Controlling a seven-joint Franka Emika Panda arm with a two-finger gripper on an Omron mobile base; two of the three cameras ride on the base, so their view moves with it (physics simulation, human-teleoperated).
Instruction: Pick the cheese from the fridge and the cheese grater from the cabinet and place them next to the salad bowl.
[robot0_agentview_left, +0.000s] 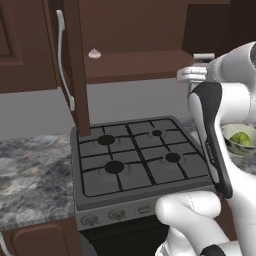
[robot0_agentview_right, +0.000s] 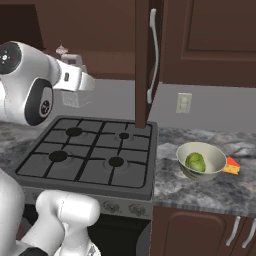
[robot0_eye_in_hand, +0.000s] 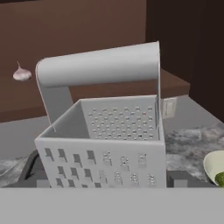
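1. The cheese grater (robot0_eye_in_hand: 105, 131) sits closest to the hand camera, its broad loop handle across the top and its perforated grey walls below.
2. In the right base view the cheese grater (robot0_agentview_right: 76, 97) is held in the gripper (robot0_agentview_right: 75, 62), above the back left of the stove (robot0_agentview_right: 90, 155) and clear of the burners.
3. The jaws stand wide; the fingertips are hidden, but they hold the grater, as nothing else bears it up.
4. The cabinet (robot0_agentview_right: 142, 60) has two doors swung open, edge-on above the stove, each with a long curved silver handle (robot0_agentview_right: 154, 55).
5. A garlic bulb (robot0_agentview_left: 94, 53) rests on the cabinet shelf, between the open doors.
6. The salad bowl (robot0_agentview_right: 201, 161), with its lettuce head (robot0_agentview_right: 195, 161), stands on the grey marbled counter (robot0_agentview_right: 200, 192) to the right of the stove.
7. The cheese (robot0_agentview_right: 231, 166) lies on the counter touching, or just beside, the bowl's far right rim.
8. A wall socket (robot0_agentview_right: 183, 102) sits on the grey wall above the counter.
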